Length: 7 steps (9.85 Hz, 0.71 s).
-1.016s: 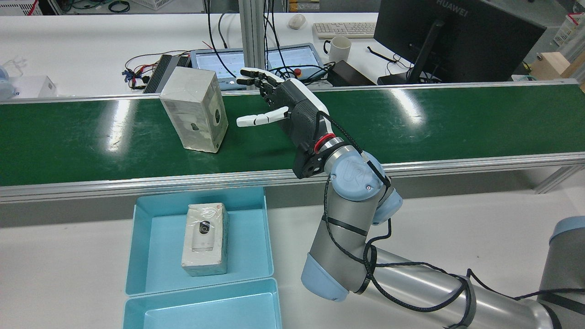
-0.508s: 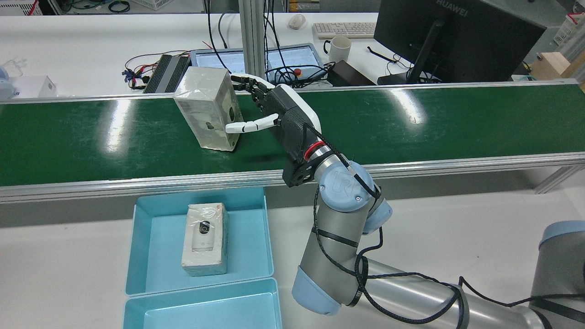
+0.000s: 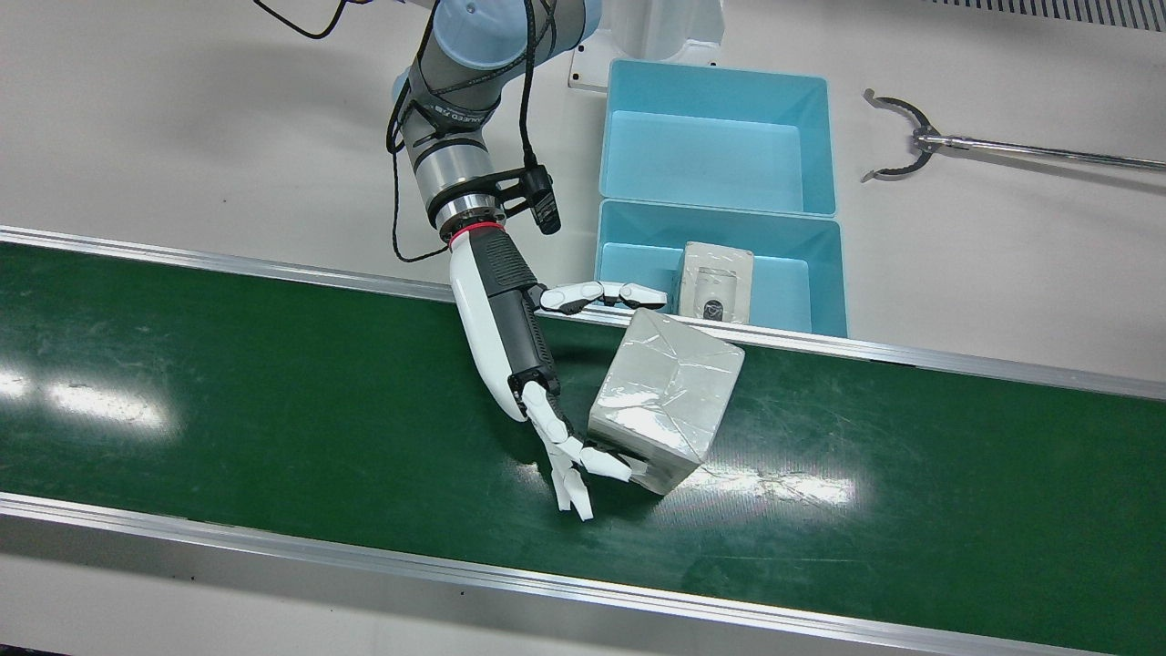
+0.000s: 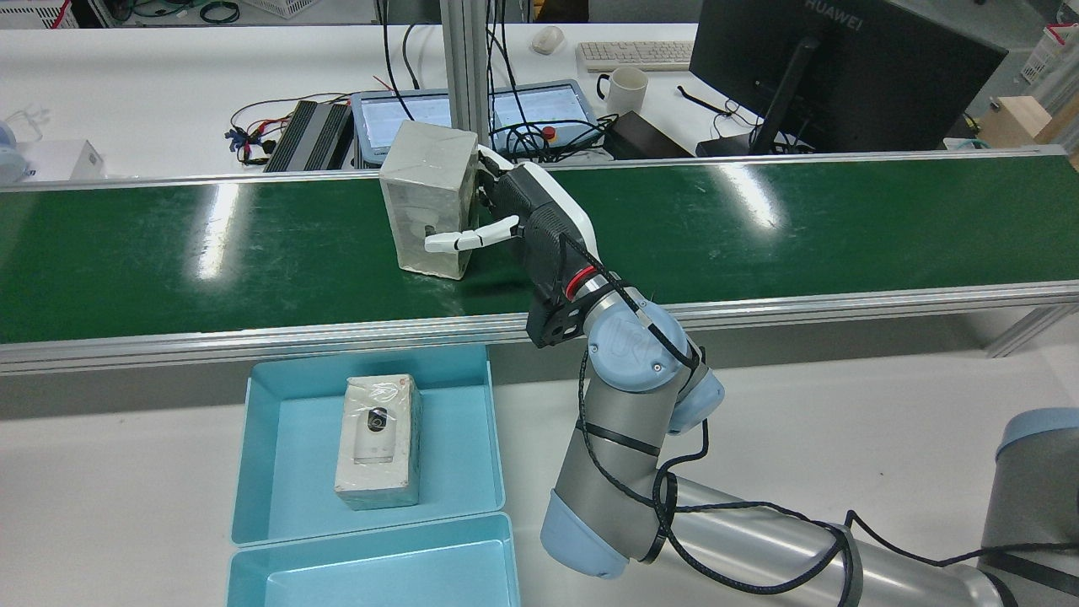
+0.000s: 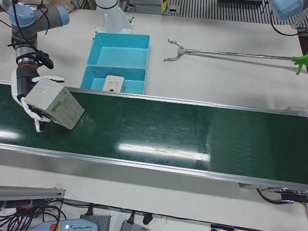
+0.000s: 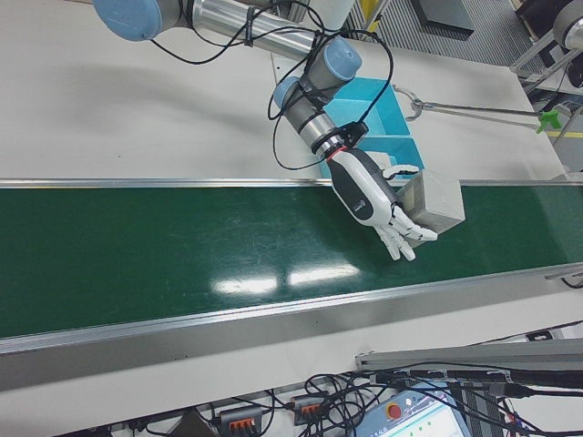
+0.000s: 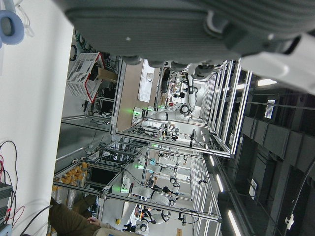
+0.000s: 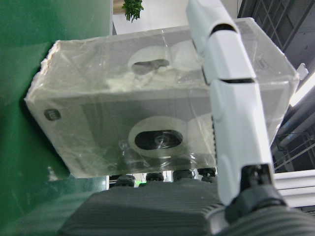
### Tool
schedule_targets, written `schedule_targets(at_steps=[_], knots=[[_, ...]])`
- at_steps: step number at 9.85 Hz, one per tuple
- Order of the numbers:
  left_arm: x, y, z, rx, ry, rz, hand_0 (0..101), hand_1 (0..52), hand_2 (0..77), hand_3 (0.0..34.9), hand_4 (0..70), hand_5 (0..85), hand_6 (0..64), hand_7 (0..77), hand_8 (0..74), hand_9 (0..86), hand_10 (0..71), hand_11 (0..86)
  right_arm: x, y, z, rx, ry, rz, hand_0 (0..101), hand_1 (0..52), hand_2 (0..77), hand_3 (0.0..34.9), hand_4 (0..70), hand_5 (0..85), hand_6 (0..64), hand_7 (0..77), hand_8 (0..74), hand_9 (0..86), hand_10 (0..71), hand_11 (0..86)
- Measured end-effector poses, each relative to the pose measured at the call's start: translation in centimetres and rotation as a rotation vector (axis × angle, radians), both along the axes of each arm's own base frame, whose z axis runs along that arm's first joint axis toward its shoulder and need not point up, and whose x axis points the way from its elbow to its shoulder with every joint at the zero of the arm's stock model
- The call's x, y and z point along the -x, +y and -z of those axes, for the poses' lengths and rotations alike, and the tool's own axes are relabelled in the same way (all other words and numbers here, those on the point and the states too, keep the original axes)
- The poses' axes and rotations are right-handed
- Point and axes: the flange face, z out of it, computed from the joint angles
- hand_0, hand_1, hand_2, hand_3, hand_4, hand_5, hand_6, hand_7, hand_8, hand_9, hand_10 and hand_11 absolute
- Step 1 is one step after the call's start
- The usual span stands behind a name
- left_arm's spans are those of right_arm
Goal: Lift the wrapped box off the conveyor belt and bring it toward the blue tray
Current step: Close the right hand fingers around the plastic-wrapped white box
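Observation:
The wrapped box [image 3: 665,396], grey under clear film, stands upright on the green conveyor belt [image 3: 273,401]. It also shows in the rear view [image 4: 426,190] and fills the right hand view [image 8: 147,123]. My right hand [image 3: 510,337] is open with its palm facing the box's side. Its thumb [image 8: 231,98] lies along the tray-side face and its fingers [image 3: 574,465] reach along the far side, one curling at the corner. The blue tray [image 3: 638,269] lies just past the belt's rail. My left hand [image 7: 197,24] shows only as a dark underside, fingers hidden.
A second wrapped box [image 3: 717,281] lies in the nearer blue tray. Another blue tray [image 3: 720,155] sits beside it, closer to the robot. A long reacher tool [image 3: 911,137] lies on the table. The belt's metal rail [image 3: 911,357] runs between belt and trays.
The box has travelled along the belt toward my right hand, rightward in the rear view. The hand barely moved and now brackets it with thumb and fingers.

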Motion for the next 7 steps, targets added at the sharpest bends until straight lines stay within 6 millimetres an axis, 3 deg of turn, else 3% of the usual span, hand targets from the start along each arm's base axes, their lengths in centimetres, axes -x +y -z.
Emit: schedule_targets(at_steps=[1,2,3,4,5,6,7], knots=[[0.0,0.0,0.0,0.0,0.0,0.0,0,0.0,1.1,0.0,0.5,1.1,0.5,0.5,0.5,0.0,0.5,0.0,-0.04,-0.04,-0.24,0.002,0.004,-0.001,53,20.7,15.3,1.9,8.2,19.6,7.6,21.3,2.7,6.5,0.0,1.1],[0.0,0.0,0.0,0.0,0.0,0.0,0,0.0,1.1,0.0,0.5,1.1,0.5,0.5,0.5,0.0,0.5,0.0,-0.03,-0.09,-0.49,0.005,0.008,-0.001,52,20.7,14.7,7.5,4.9,15.8,3.3,18.5,1.1,4.4,0.0,1.1],[0.0,0.0,0.0,0.0,0.0,0.0,0,0.0,1.1,0.0,0.5,1.1,0.5,0.5,0.5,0.0,0.5,0.0,0.05,-0.15,-0.69,0.008,0.012,0.0,52,20.7,14.2,10.8,5.4,15.3,3.3,14.7,1.1,3.8,0.0,1.1],[0.0,0.0,0.0,0.0,0.0,0.0,0,0.0,1.1,0.0,0.5,1.1,0.5,0.5,0.5,0.0,0.5,0.5,0.16,-0.23,-0.85,0.01,0.017,0.0,58,26.2,16.9,16.3,4.9,16.4,3.8,17.5,2.7,3.3,0.0,1.1],[0.0,0.0,0.0,0.0,0.0,0.0,0,0.0,1.1,0.0,0.5,1.1,0.5,0.5,0.5,0.0,0.0,0.0,0.16,-0.38,-0.96,0.013,0.02,-0.002,63,31.6,23.5,15.3,10.9,28.4,6.0,21.3,8.2,13.1,0.0,1.1],[0.0,0.0,0.0,0.0,0.0,0.0,0,0.0,1.1,0.0,0.5,1.1,0.5,0.5,0.5,0.0,0.0,0.0,0.02,-0.57,-0.93,0.014,0.02,-0.007,67,30.0,27.8,12.5,16.4,33.8,13.1,32.7,13.1,22.4,0.0,1.1],[0.0,0.0,0.0,0.0,0.0,0.0,0,0.0,0.5,0.0,0.5,1.1,0.5,0.5,0.5,0.5,0.0,0.5,-0.19,-0.76,-0.84,0.014,0.02,-0.012,70,25.1,31.6,8.9,20.2,38.7,17.5,36.5,20.2,30.5,12.0,0.5]])
